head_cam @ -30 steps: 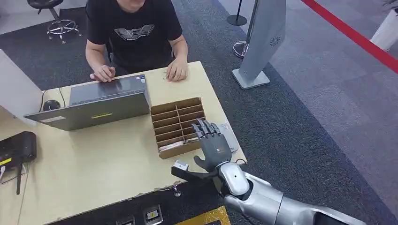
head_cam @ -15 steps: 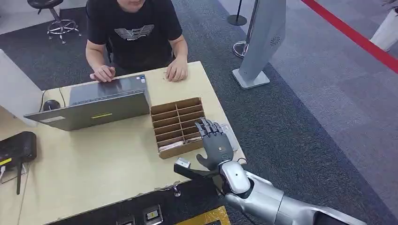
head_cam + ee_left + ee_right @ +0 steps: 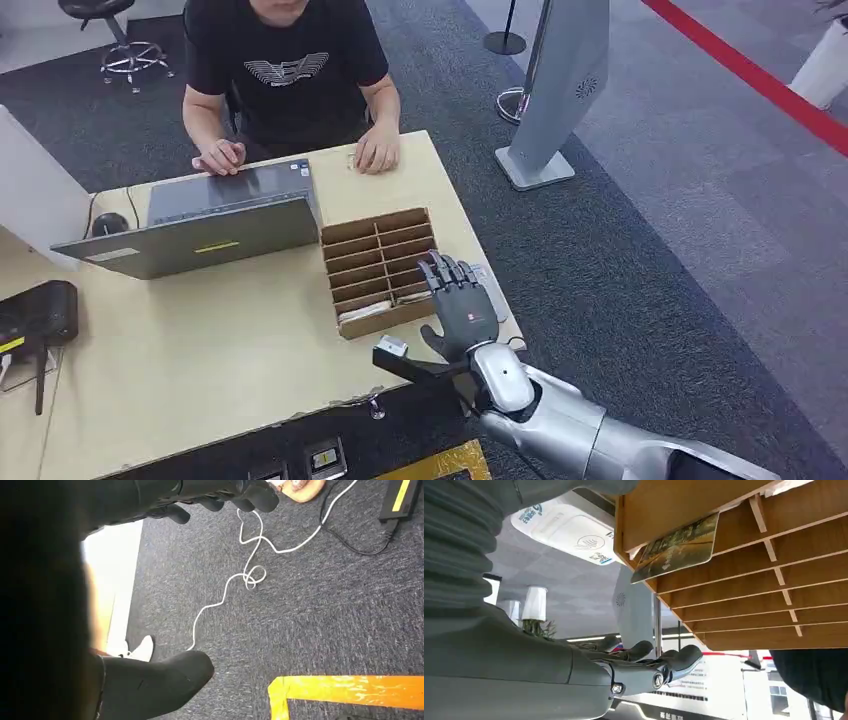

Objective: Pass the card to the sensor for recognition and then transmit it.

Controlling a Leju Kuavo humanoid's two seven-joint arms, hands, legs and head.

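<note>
Right hand (image 3: 460, 310) is hovering, fingers spread and holding nothing, at the lower centre of the head view, over the near right corner of the wooden divider box (image 3: 380, 268). Its fingertips are pointing up the frame, toward the seated person (image 3: 290, 75).

The card (image 3: 674, 547) is sitting in that box: in the right wrist view it is poking out of one of the slots nearest the box's outer wall, its printed face showing and its long axis lying along the slot, slightly tilted. In the head view a pale strip (image 3: 365, 312) is lying in the nearest row of the box, just left of the hand, which I judge to be the same card, though that is too small to be sure. So the card is lying a little to the left of the palm and below it, and the coming reach is probably going to need the fingers brought down and across toward that near row.

The sensor (image 3: 566, 530), a white reader with a contactless mark, is lying just beside the box's right wall; in the head view it (image 3: 488, 290) is peeking out on the tabletop (image 3: 200, 340) right of the fingers.

The right hand is clearly the nearer one. The left hand (image 3: 220, 492) is hanging low over the carpet (image 3: 325, 605), fingers open with nothing in them.

A laptop (image 3: 200, 225) is standing open at the left of the box.
</note>
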